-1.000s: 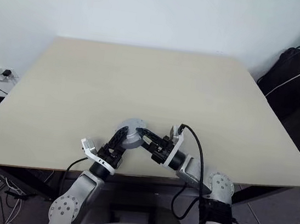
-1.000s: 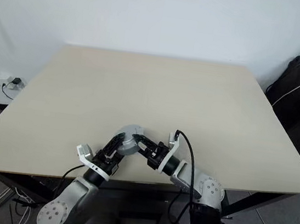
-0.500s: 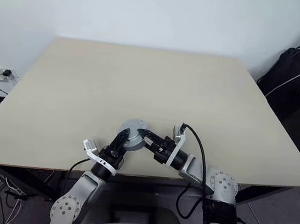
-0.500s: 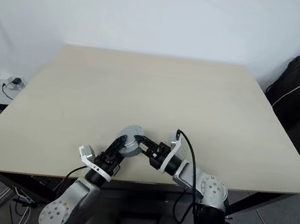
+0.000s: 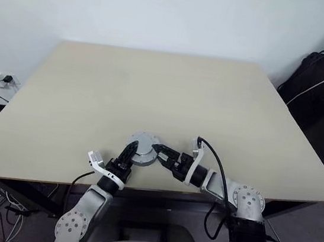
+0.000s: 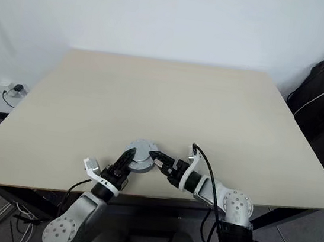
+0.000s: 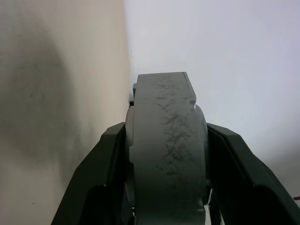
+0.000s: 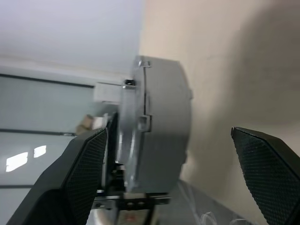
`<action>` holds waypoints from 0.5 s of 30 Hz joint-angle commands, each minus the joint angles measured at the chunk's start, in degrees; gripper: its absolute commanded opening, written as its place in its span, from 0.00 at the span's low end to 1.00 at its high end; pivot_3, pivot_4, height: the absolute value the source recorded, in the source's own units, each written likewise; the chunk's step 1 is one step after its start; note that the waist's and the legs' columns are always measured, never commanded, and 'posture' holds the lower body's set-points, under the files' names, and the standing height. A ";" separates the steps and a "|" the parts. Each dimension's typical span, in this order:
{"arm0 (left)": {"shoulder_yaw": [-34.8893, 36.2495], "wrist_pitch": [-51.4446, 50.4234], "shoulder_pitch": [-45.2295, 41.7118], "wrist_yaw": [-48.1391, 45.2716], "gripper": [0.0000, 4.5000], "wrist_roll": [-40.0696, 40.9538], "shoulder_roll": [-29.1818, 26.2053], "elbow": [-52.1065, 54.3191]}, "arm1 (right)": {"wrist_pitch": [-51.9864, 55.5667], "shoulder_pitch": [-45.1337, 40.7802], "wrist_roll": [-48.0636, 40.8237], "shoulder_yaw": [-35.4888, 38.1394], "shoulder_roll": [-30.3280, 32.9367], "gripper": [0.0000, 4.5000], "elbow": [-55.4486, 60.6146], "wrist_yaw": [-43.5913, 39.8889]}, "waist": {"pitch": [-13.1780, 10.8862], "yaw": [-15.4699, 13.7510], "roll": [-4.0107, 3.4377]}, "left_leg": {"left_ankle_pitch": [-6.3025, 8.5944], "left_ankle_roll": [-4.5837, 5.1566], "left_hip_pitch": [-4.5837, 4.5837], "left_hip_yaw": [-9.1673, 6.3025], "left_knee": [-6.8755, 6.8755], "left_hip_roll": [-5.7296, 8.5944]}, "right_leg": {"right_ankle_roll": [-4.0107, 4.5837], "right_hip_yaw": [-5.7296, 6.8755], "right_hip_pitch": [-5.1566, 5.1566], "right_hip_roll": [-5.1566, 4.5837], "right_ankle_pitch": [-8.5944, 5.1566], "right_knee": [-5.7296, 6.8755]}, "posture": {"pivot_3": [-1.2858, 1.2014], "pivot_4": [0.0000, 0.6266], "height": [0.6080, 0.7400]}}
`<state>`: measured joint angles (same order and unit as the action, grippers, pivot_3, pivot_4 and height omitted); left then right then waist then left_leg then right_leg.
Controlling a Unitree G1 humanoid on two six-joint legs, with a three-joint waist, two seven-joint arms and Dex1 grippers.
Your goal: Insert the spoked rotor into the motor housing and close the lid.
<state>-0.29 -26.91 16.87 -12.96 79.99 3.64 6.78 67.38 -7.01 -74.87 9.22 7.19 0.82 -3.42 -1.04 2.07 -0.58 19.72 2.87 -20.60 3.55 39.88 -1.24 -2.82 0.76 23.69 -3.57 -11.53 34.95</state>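
The motor housing with its lid [image 5: 141, 147] closed, a round grey metal body with a scuffed matte rim, hung above the front part of the smooth beige table [image 5: 154, 90], pinched across its thickness by the left gripper [image 5: 132, 153]. The right gripper [image 5: 162, 154] stood beside it with its textured black fingers [image 8: 267, 173] spread wide, holding nothing.
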 commanded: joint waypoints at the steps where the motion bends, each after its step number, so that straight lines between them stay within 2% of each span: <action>1: 0.73 3.52 -1.43 -0.64 0.48 -1.72 6.63 2.94 | -2.86 0.05 4.07 -0.88 1.19 1.00 4.78 -1.16 | 0.01 -0.01 0.01 | 0.00 0.00 0.00 0.00 0.00 0.00 | 0.00 0.00 0.00 0.00 0.00 0.00 | 0.52 0.00 1.00; 15: 10.01 12.97 -14.77 8.59 0.48 -7.29 5.36 -6.29 | -24.78 2.79 37.25 -18.65 8.09 1.00 13.86 -12.84 | 0.14 -0.45 0.25 | -0.16 -0.26 0.01 0.00 0.12 0.05 | -0.11 -0.02 -0.08 0.01 0.08 -0.04 | 0.52 0.00 1.00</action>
<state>8.94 -15.13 4.70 -4.57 73.01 4.08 0.23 45.60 -3.63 -40.50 -8.35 14.67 12.35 -14.75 -0.90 1.62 -0.32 19.57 2.61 -20.58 3.55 40.00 -1.18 -2.93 0.75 23.59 -3.56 -11.45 34.91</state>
